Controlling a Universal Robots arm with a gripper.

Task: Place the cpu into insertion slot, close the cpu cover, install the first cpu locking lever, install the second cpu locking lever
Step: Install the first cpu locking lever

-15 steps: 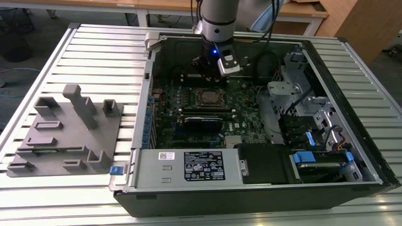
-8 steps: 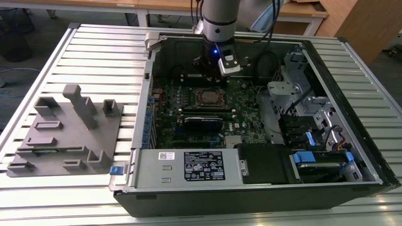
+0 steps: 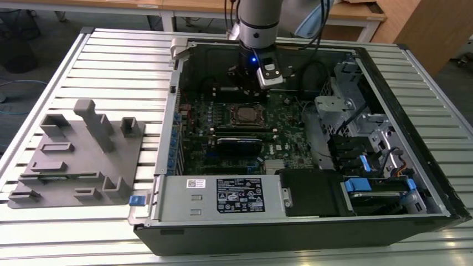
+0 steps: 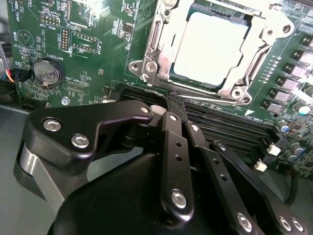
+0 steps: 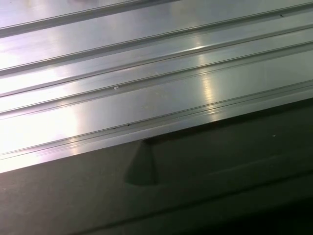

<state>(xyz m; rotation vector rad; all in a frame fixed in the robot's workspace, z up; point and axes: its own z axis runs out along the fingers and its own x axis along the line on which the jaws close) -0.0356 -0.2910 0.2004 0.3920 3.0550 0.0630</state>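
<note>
Two steps judged done: the cpu [image 4: 217, 49] lies flat in the insertion slot [image 3: 234, 114], and the cpu cover [image 4: 165, 54] lies down around its pale silvery top rather than standing open.
Where the slot is: a little above the middle of the exterior view, on the green motherboard [image 3: 288, 124] inside the open computer case [image 3: 296, 233].
Left to do, as a judgement: the locking levers [image 4: 258, 58] run along the sides of the cover; whether either is hooked down I cannot tell, so the lever work looks unfinished or at least unconfirmed.
Claw: the gripper [image 4: 174, 100] has its fingers pressed together and pinches nothing that shows.
Claw position: the tips sit at the socket's edge, on the side next to the long black memory slots [image 4: 225, 125], touching or just short of the cover's rim; which of the two I cannot tell.
Arm: it comes down from the upper middle of the exterior view, over the top end of the board.
Surroundings: the case rests on a slatted metal table [image 3: 111, 66]; a grey fixture tray [image 3: 74, 160] sits at the exterior view's left, well apart from the work.
</note>
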